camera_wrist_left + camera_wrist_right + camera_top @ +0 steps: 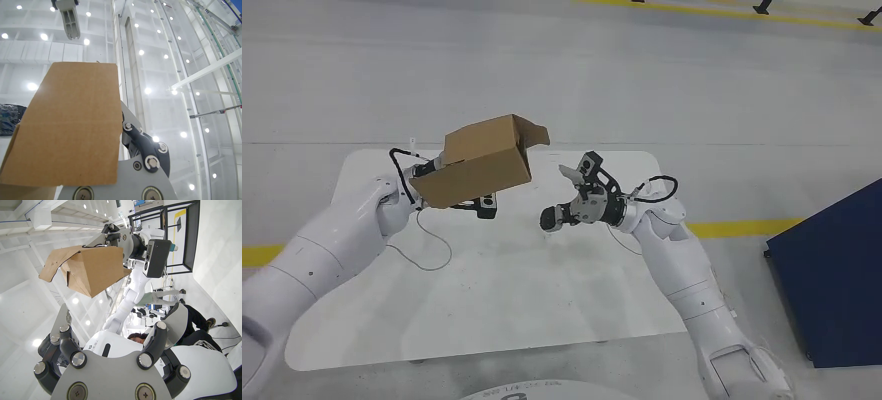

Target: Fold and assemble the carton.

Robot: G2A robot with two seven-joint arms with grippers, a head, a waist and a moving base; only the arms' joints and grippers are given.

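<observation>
text/labels: "NFC" and "机器人" on the robot's white body | carton [480, 160]: plain brown faces, no print

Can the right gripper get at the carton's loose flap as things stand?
Probably yes. The right gripper is open and faces the flap, with only air between them. The left gripper holds the carton at its other end, clear of the flap.
</observation>
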